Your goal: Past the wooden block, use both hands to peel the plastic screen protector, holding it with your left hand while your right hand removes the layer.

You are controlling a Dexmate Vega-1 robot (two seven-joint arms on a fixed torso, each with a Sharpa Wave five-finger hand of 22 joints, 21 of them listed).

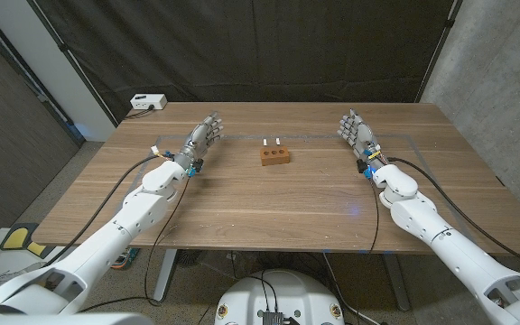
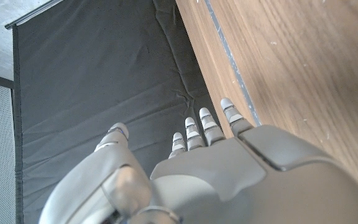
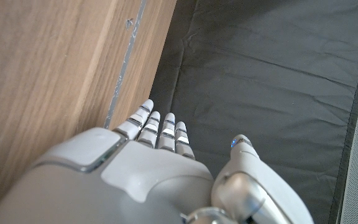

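Note:
A small reddish-brown wooden block sits mid-table. Just beyond it lie two small white tabs; the clear screen protector itself is too faint to make out. My left hand hovers left of the block, fingers stretched toward the far edge and holding nothing. My right hand mirrors it right of the block, also empty. Both stand well apart from the block. In the left wrist view my left hand shows extended fingers beside the table. The right wrist view has my right hand the same way.
A thin pale tape line marks a rectangle on the wooden table. A white box with a cable sits at the far left corner. A black curtain hangs behind, with a concrete wall to the right.

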